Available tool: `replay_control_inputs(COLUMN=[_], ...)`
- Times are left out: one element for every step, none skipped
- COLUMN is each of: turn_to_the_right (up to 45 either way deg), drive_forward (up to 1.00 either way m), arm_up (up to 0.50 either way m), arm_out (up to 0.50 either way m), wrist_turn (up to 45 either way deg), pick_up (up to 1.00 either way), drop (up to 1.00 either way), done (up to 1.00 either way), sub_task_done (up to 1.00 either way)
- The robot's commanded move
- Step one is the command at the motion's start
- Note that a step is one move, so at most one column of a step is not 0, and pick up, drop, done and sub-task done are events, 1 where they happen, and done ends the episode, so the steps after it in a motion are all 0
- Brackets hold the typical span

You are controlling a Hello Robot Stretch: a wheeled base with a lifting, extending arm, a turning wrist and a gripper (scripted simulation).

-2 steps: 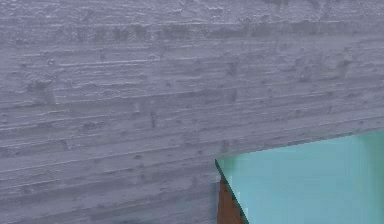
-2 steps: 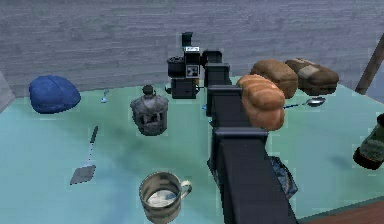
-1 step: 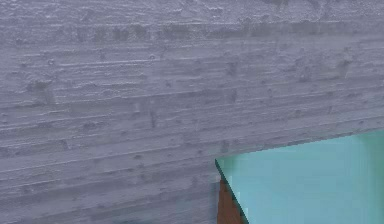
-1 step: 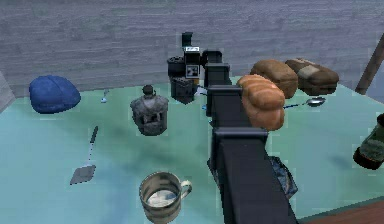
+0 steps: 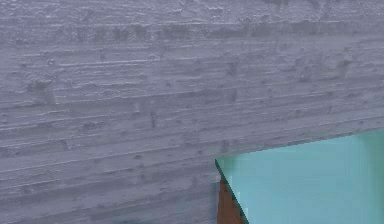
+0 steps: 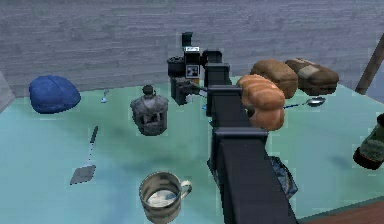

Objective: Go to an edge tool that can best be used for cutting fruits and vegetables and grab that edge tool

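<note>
Arm stretched out over the teal table — your gripper sits among the clutter.
You cannot tell how its fingers stand, nor whether it holds anything. A thin grey utensil lies beside the blue lump — whether it's the knife, you cannot tell.

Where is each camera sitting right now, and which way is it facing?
Forward view: on the robot, looking ahead and somewhat down at a grey wall, with the corner of a green table at lower right.
Arm side view: on the robot's body, looking out sideways across that table at bread loaves, a mug and a spatula; the arm and gripper show.
Shared: the green table and the grey wall behind it.
</note>
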Motion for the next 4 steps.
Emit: replay_control_inputs(turn_to_the_right=[0.0, 0.0, 0.0, 0.0], drive_forward=[0.00, 0.00, 0.00, 0.00], arm_up=[-0.14, 0.00, 0.10, 0.00], arm_out=[0.00, 0.00, 0.00, 0.00], wrist_turn=[0.0, 0.0, 0.0, 0.0], pick_up=[0.00, 1.00, 0.00, 0.00], drop=[0.00, 0.00, 0.00, 0.00], done=[0.00, 0.00, 0.00, 1.00], sub_task_done=[0.00, 0.00, 0.00, 0.00])
